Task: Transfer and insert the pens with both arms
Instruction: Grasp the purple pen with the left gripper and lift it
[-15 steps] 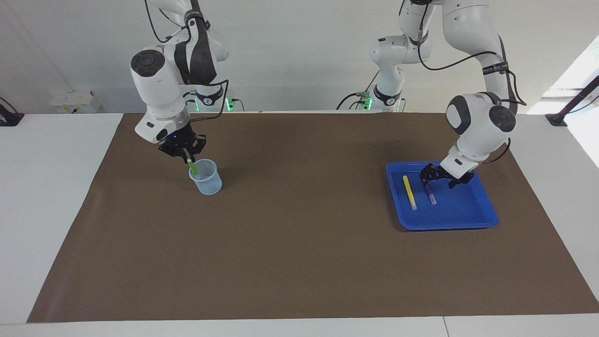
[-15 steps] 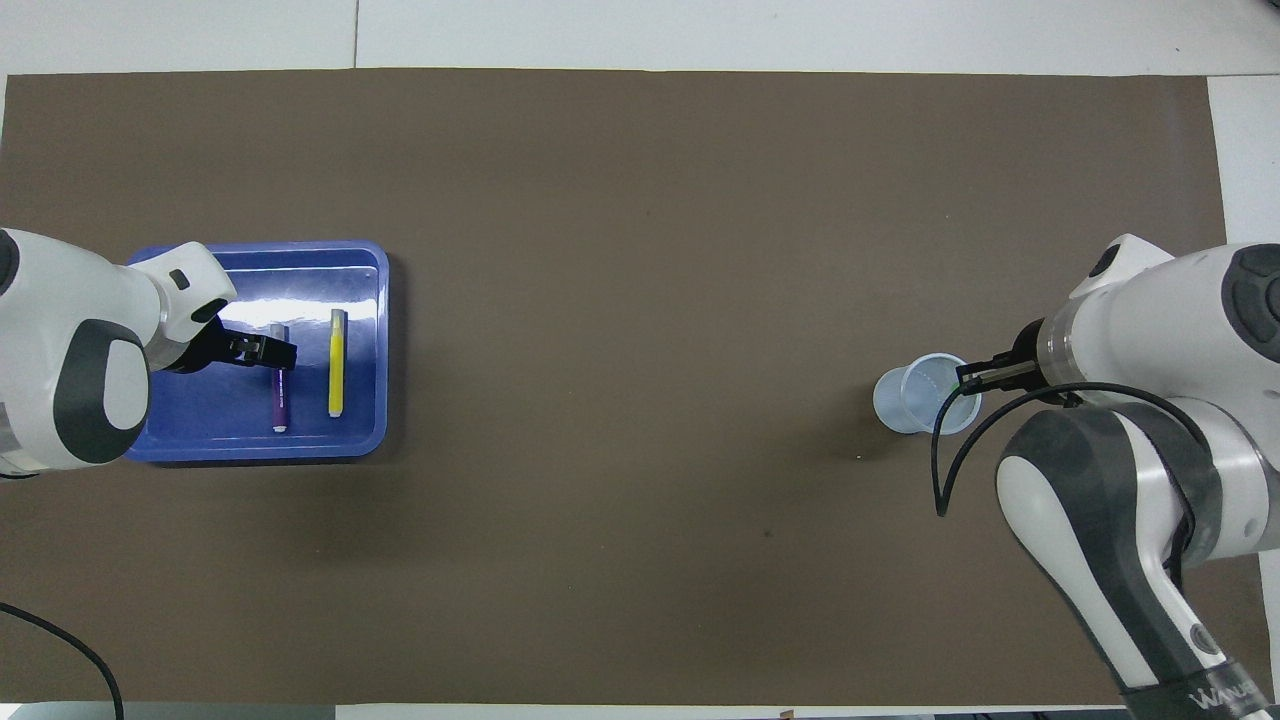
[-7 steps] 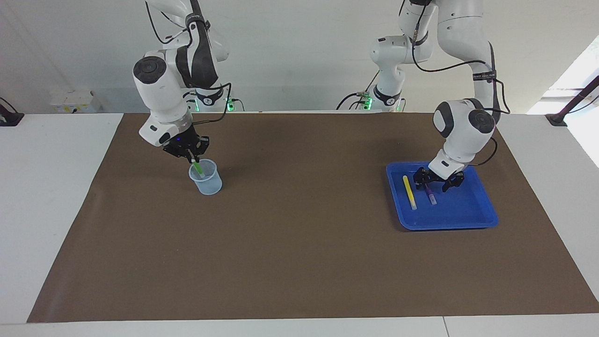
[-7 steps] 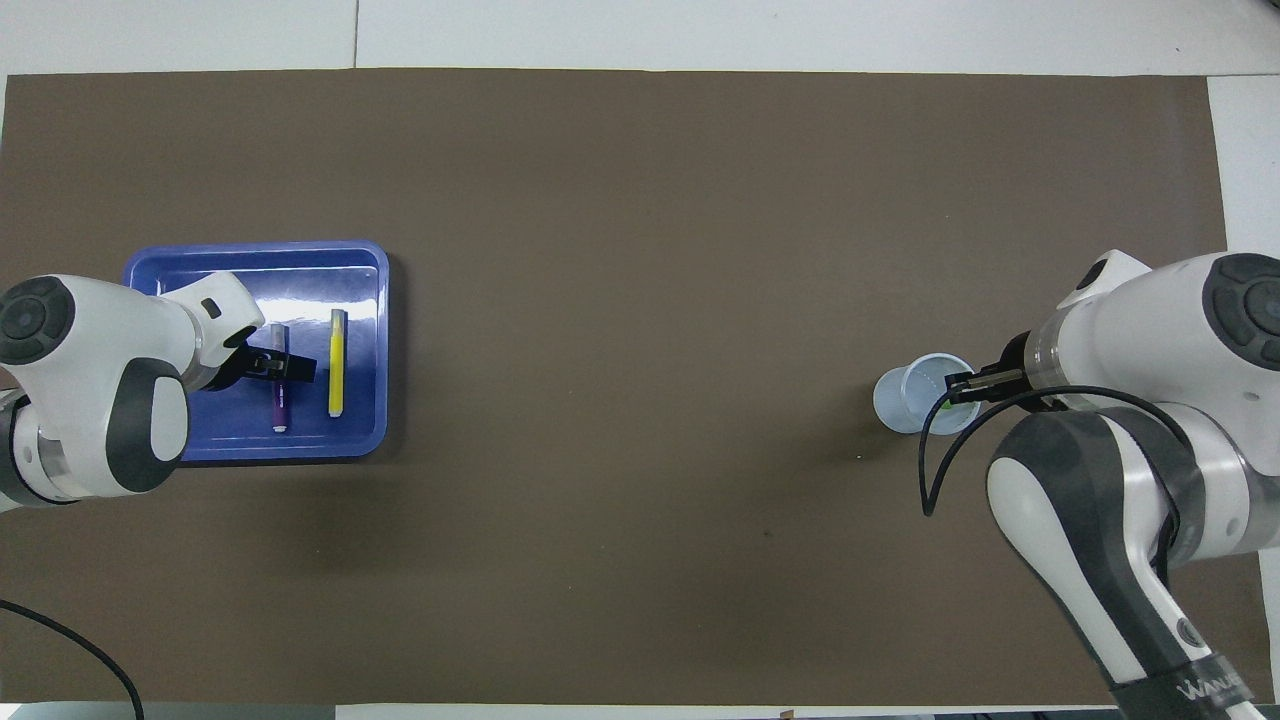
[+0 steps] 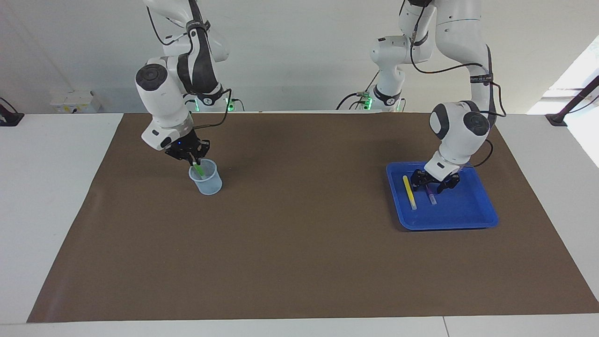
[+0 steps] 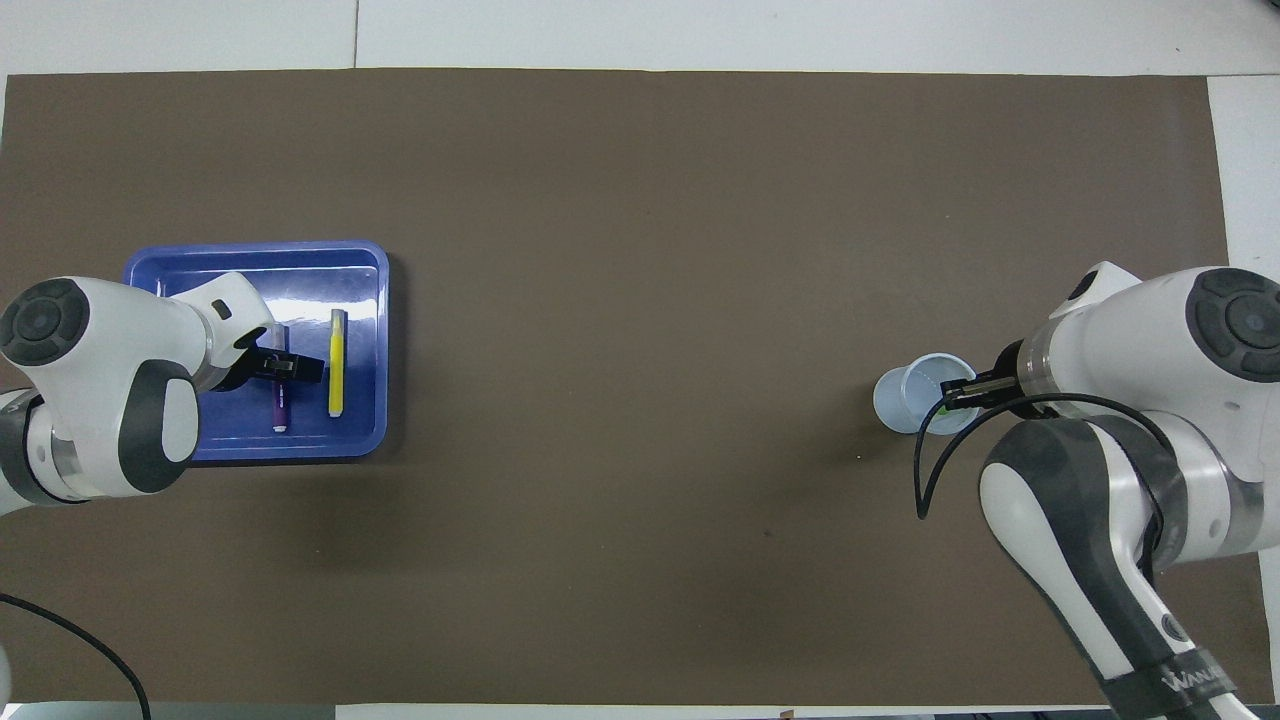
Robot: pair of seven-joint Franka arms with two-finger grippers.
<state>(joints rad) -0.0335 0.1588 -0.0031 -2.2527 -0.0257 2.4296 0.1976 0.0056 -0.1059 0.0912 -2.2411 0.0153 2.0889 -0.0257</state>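
Note:
The purple pen (image 5: 431, 196) (image 6: 279, 407) and the yellow pen (image 5: 409, 192) (image 6: 337, 365) lie side by side in the blue tray (image 5: 468, 211) (image 6: 200, 262). My left gripper (image 5: 433, 182) (image 6: 287, 367) is low in the tray, open, with its fingers on either side of the purple pen's middle. My right gripper (image 5: 193, 159) (image 6: 962, 392) is shut on the top of the green pen (image 5: 199, 169) (image 6: 943, 407). The green pen hangs tilted, its lower end inside the translucent cup (image 5: 206, 183) (image 6: 903, 402).
A brown mat (image 5: 299, 243) covers most of the white table. The tray sits toward the left arm's end of the table and the cup toward the right arm's end. The bases of my two white arms (image 5: 388, 70) stand at the table's edge.
The left arm swung in and brought its gripper down over the purple pen, nearer the yellow one. The right arm shifted slightly, carrying the green pen's tip deeper into the cup.

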